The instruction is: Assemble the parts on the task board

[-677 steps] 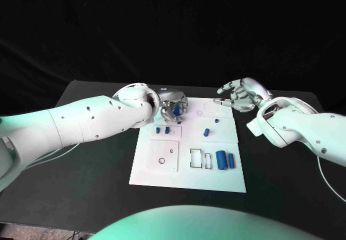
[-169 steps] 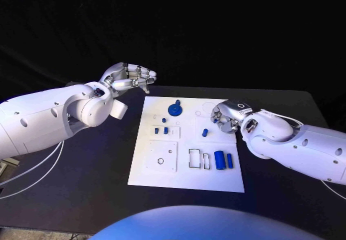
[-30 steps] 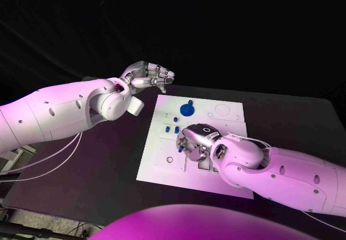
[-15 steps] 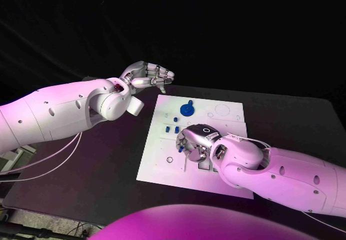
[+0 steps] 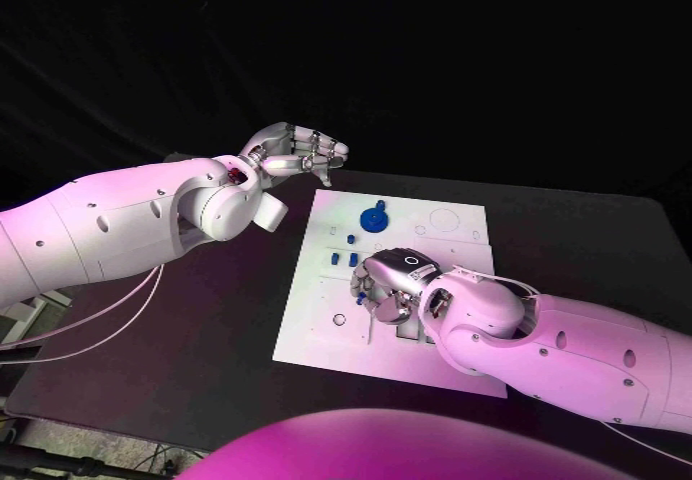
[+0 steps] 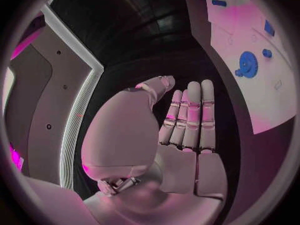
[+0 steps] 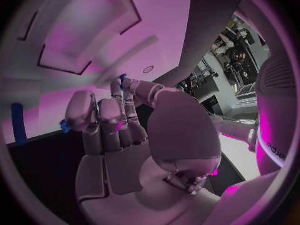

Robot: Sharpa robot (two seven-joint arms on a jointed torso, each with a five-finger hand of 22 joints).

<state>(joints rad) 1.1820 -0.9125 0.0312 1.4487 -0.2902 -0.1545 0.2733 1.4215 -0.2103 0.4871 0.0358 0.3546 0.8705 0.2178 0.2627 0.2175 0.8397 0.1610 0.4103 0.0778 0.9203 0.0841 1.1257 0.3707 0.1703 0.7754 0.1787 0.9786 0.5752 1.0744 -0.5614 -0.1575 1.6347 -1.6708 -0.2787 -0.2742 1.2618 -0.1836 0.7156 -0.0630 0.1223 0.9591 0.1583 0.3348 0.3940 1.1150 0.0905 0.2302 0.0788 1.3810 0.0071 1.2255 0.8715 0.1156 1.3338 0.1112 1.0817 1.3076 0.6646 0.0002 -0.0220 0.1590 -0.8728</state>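
Note:
The white task board (image 5: pixel 440 215) lies mid-table. My right hand (image 5: pixel 387 297) hangs over its middle with the fingers curled down. A small blue part (image 7: pixel 123 78) shows pinched between the thumb and a fingertip, and its blue tip (image 5: pixel 361 297) peeks out beside the fingers. A blue gear (image 5: pixel 374 217) stands near the board's far edge, with two small blue pegs (image 5: pixel 342 259) just nearer than it. My left hand (image 5: pixel 297 151) is raised beyond the board's far left corner, flat and holding nothing. The left wrist view shows that palm (image 6: pixel 184 135) and the gear (image 6: pixel 248 64).
The board carries raised white plates with cut-outs (image 7: pixel 75 45). Another blue piece (image 7: pixel 19 123) lies on the board near my right hand. My right forearm (image 5: pixel 562 345) covers the board's near right part. Black table (image 5: pixel 188 320) surrounds the board.
In the last second the right hand has barely shifted over the board's middle. Earlier it was at the board's right side, and the left hand was down where the gear now stands.

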